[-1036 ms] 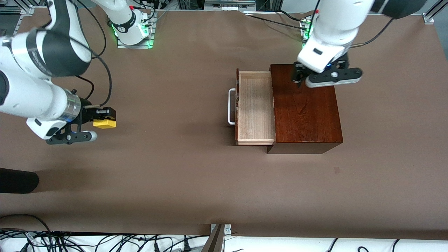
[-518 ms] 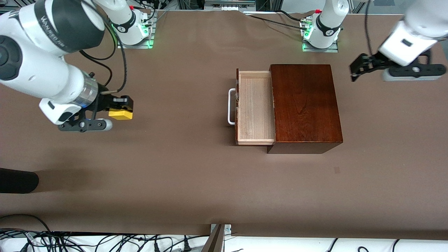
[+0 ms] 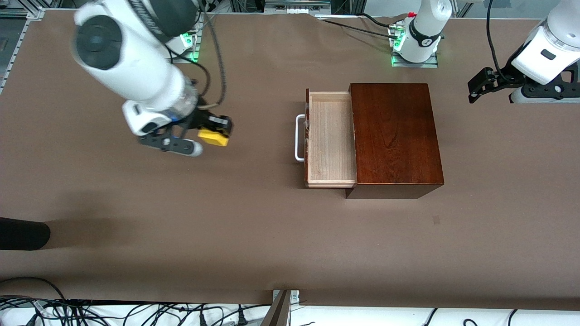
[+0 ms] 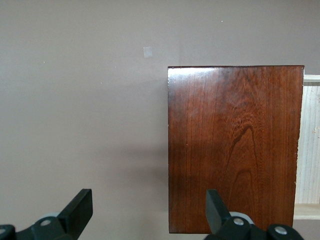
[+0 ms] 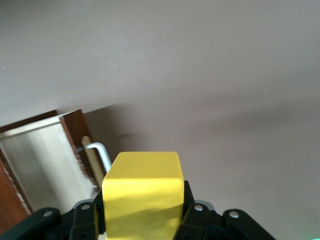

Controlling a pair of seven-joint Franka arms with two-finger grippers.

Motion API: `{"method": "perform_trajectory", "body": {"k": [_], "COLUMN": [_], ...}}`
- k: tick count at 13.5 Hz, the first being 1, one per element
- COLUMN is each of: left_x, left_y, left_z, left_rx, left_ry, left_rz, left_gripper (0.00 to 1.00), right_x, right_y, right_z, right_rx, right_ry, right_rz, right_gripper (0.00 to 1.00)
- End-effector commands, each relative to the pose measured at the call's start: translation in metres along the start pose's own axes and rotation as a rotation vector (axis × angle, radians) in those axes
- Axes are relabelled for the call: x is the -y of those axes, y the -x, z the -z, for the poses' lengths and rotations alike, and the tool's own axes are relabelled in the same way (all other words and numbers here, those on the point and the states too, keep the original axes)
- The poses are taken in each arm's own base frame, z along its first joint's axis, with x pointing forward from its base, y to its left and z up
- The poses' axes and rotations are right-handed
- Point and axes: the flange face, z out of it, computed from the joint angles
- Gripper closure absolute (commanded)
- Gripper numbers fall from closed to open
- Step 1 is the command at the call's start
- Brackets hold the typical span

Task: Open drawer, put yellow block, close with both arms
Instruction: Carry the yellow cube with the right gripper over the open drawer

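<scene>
The drawer [image 3: 330, 138] is pulled out of its box [image 3: 395, 136] near the arms' edge of the surface, so the tray's ready. The right gripper [image 3: 216, 134] hangs over bare surface, jaws clamped on the yellow block [image 3: 213, 137] (snug between them). The left gripper [image 3: 481, 87] waits with jaws apart at the left arm's end, probably staying clear.

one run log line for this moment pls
pale wooden drawer: open, empty | right end effector: shut on small yellow block, over bare table | left end effector: open, waiting past dark wooden box
</scene>
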Motion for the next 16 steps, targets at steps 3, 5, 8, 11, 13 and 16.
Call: {"method": "perform_trajectory", "body": {"k": [3,5,8,11,13,16], "left_x": [0.009,0.014,0.018,0.028,0.03,0.037], "left_y": [-0.002,-0.004,-0.015,-0.028,-0.034,-0.035], "left_z": [0.011,0.009,0.001,0.004,0.008,0.007], "left_rx": [-0.011,-0.011,-0.004,-0.016,-0.029,-0.031], "left_ry": [0.022,0.021,0.003,0.005,0.001,-0.002], "left_rz": [0.012,0.011,0.023,0.049,0.054,0.066], "left_gripper": [0.0,0.0,0.0,0.0,0.0,0.0], "right_x": [0.072,0.099,0.134,0.148,0.16,0.172], "right_y": [0.036,0.06,0.089,0.1,0.122,0.138], "right_z": [-0.054,-0.083,-0.125,-0.139,-0.149,-0.165], "right_rx": [-0.02,-0.017,-0.035,-0.024,-0.04,-0.05], "right_ry": [-0.092,-0.106,-0.139,-0.144,-0.147,-0.181], "right_rz": [-0.289,-0.375,-0.563,-0.672,-0.7,-0.8], "right_gripper": [1.0,1.0,1.0,1.0,1.0,1.0]}}
